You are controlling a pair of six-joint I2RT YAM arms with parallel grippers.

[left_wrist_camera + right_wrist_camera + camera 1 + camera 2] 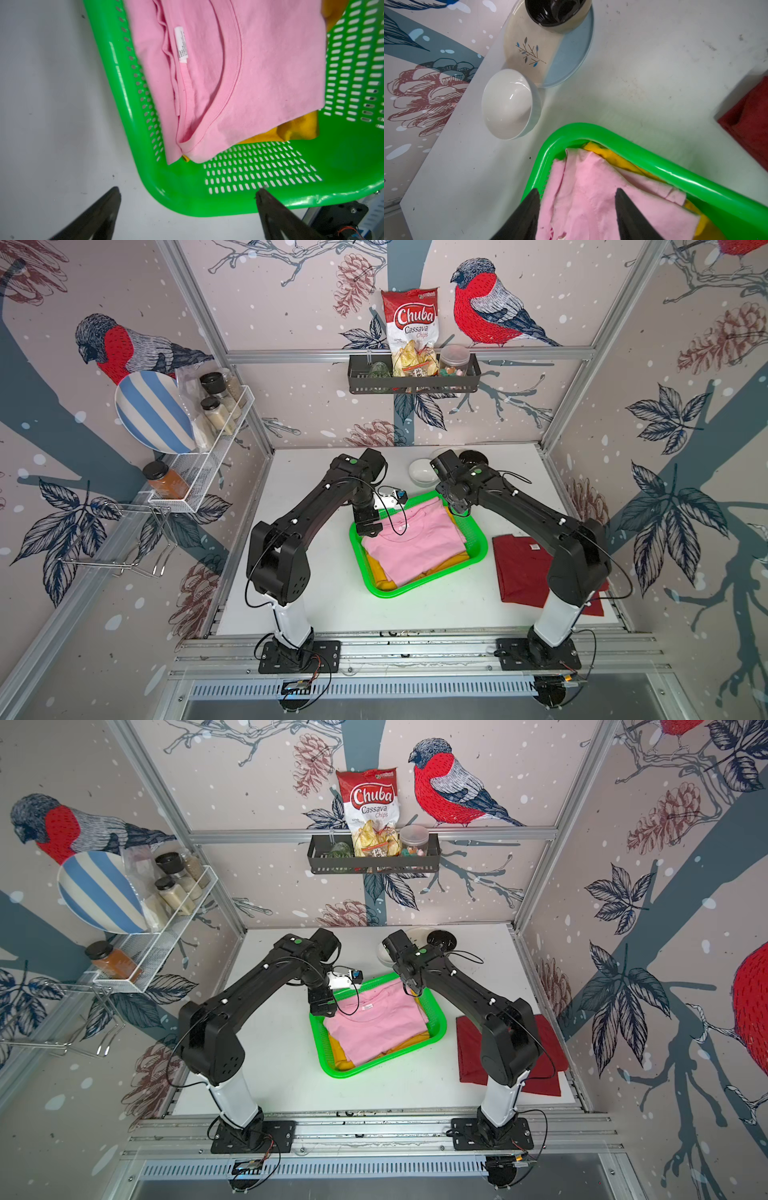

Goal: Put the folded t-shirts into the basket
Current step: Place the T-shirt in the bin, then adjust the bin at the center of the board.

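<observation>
- In a top view, the green basket (478, 549) sits in the middle of the white surface (415, 614), between two black arms.
- The pink t-shirt (415, 545) lies folded inside it on top of the mustard t-shirt (380, 574), whose edges peek out along the near and right sides.
- The dark red t-shirt (519, 568) lies flat on the surface just to the right of the basket, outside it and partly hidden by the right arm.
- The left tool (369, 530) hangs over the basket's far left corner, and the right tool (457, 508) over its far right corner.
- A white bowl (422, 475) stands on the surface beyond the basket.
- The left wrist camera shows the left tool (188, 189) with its fingers spread wide and gripping nothing. One tip is over bare surface, the other over the basket's (207, 204) perforated corner.
- There the pink t-shirt (259, 83), with its white neck label (181, 44) showing, covers most of the mustard t-shirt (297, 128).
- The right wrist camera shows the right tool (577, 190) with its fingers parted above a rumpled corner of the pink t-shirt (591, 207), clamping nothing.
- Mustard cloth (610, 155) shows along the basket rim (654, 164).
- Past the rim, the white bowl (508, 104) stands beside a plate (566, 58) with a twig motif, which carries a dark-lined cup (556, 12).
- An edge of the dark red t-shirt (749, 124) rests on the surface, apart from the basket.
</observation>
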